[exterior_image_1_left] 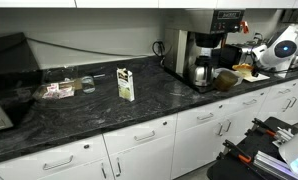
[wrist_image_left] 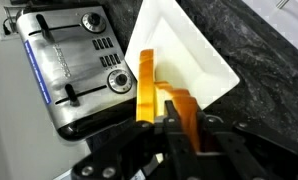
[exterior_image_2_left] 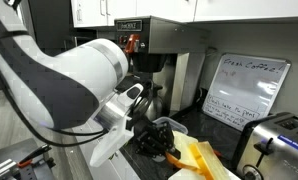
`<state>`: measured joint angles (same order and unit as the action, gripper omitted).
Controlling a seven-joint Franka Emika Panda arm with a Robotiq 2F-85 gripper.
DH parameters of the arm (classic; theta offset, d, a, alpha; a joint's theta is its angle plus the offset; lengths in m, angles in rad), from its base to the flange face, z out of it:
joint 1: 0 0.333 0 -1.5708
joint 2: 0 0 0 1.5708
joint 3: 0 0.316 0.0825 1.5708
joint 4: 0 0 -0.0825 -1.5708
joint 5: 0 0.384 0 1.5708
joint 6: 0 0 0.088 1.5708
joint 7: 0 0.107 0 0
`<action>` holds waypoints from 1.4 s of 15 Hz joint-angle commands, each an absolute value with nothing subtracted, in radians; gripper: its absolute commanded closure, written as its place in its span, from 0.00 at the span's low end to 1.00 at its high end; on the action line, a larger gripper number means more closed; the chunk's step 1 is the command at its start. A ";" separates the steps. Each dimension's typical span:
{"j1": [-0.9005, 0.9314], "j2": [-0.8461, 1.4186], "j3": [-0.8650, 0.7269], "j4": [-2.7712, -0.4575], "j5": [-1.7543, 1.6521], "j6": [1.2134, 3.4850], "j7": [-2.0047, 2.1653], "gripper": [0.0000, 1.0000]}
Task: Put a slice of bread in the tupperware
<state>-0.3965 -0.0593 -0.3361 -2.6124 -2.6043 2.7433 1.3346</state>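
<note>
In the wrist view my gripper (wrist_image_left: 189, 110) is shut on a thin yellow-orange slice of bread (wrist_image_left: 185, 104), held on edge between the fingers. A second yellow slice edge (wrist_image_left: 147, 80) stands just left of the fingers. Both are over the near corner of the white square plate (wrist_image_left: 204, 60). In an exterior view the gripper (exterior_image_2_left: 157, 140) is low over yellow slices (exterior_image_2_left: 196, 156). In an exterior view the arm (exterior_image_1_left: 279, 48) is at the far right end of the counter, by a yellowish patch (exterior_image_1_left: 244, 69).
A silver toaster (wrist_image_left: 64, 65) stands right beside the plate and also shows in an exterior view (exterior_image_2_left: 279, 138). The silver and black coffee machine (exterior_image_1_left: 204, 50) and a round dark brown lump (exterior_image_1_left: 226, 80) are close by. A whiteboard (exterior_image_2_left: 244, 90) leans on the wall. A carton (exterior_image_1_left: 125, 84) stands mid-counter.
</note>
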 commanded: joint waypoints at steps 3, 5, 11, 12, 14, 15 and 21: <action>-0.403 -0.174 -0.393 -2.672 -2.605 2.763 1.288 0.96; -0.395 -0.207 -0.418 -2.680 -2.605 2.769 1.289 0.96; -0.374 -0.305 -0.492 -2.709 -2.596 2.755 1.238 0.96; -0.380 -0.310 -0.494 -2.709 -2.604 2.755 1.241 0.96; -0.376 -0.325 -0.512 -2.711 -2.604 2.754 1.229 0.96; -0.376 -0.331 -0.518 -2.712 -2.604 2.752 1.225 0.96; -0.367 -0.344 -0.526 -2.708 -2.605 2.755 1.182 0.96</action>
